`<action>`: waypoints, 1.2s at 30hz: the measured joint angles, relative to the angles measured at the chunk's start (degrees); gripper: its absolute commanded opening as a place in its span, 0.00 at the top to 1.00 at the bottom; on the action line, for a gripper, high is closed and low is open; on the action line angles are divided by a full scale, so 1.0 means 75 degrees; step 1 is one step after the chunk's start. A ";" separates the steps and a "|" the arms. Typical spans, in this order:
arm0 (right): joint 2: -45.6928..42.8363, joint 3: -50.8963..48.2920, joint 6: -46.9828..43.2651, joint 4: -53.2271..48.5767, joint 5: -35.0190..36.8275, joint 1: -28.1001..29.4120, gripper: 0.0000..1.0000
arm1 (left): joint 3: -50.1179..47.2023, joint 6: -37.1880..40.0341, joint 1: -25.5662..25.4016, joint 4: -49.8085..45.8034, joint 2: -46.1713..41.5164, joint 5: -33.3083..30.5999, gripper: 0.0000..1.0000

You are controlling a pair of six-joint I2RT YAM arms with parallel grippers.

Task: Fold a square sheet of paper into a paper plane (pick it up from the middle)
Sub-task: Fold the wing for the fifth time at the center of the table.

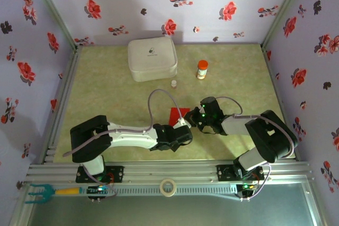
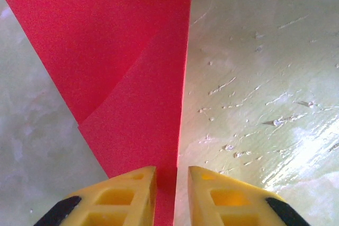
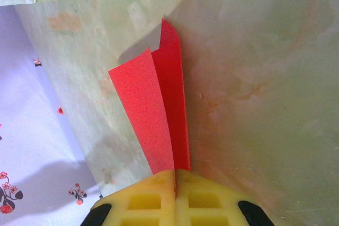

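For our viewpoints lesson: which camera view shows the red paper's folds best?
Left wrist: the red paper lies broad and close, its diagonal crease plain. Right wrist shows a narrow folded strip; top external, a small red patch.

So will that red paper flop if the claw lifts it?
Probably floppy: the red paper is thin, its loose flap splaying where the right claw pinches it. Likely very light. The fold may stiffen it lengthwise.

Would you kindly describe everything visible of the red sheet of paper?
The red sheet of paper is thin, plain, matte and already folded, a diagonal flap edge crossing it. It sits near the middle of the pale green table. The right claw pinches its doubled layers; the left claw straddles one edge, jaws slightly apart.
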 measured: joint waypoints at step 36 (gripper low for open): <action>-0.0055 0.0041 -0.0003 -0.0169 0.0000 0.0000 0.96 | 0.0029 -0.0029 0.0000 -0.0143 0.0041 -0.0082 0.84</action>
